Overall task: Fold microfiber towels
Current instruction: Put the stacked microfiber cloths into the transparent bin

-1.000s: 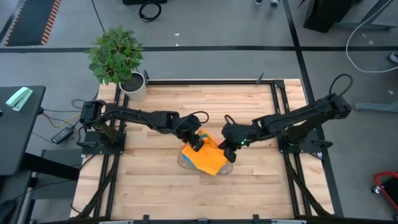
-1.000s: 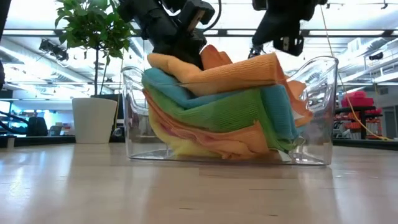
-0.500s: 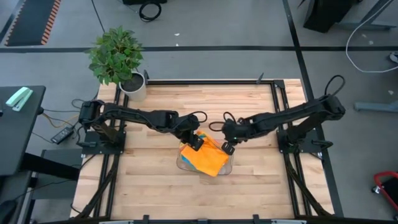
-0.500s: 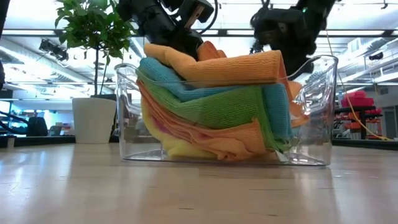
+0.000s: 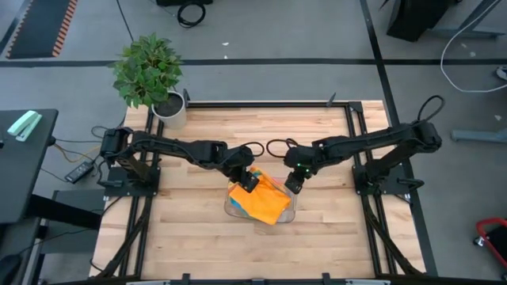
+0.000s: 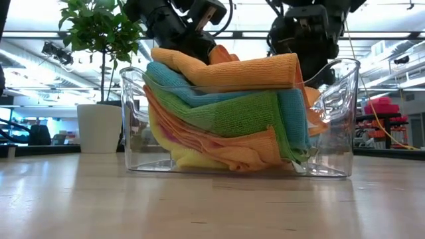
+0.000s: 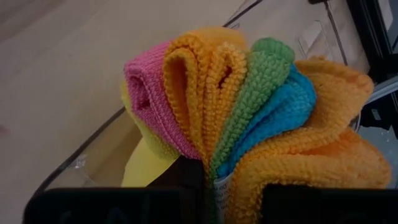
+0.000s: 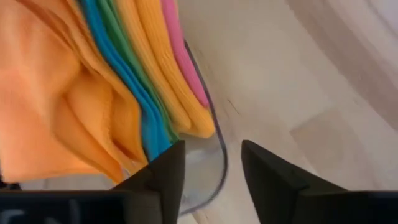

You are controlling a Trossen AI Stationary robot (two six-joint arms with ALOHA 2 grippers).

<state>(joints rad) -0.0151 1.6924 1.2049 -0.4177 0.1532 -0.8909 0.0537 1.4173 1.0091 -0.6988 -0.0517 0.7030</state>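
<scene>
With the left gripper (image 5: 250, 181) pinching the towels (image 6: 226, 109) inside the bin (image 6: 339, 93), the right gripper (image 5: 292, 183), spread at the bin's rim, should go down a little and close on it.

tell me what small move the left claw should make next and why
Probably the left claw should hold still and keep its pinch. In its wrist view it pinches the edges of the bunched bright microfiber towels, which sit stacked in the clear plastic bin. The right claw stands open beside the bin's rim, holding nothing, so nothing else grips the stack.
</scene>
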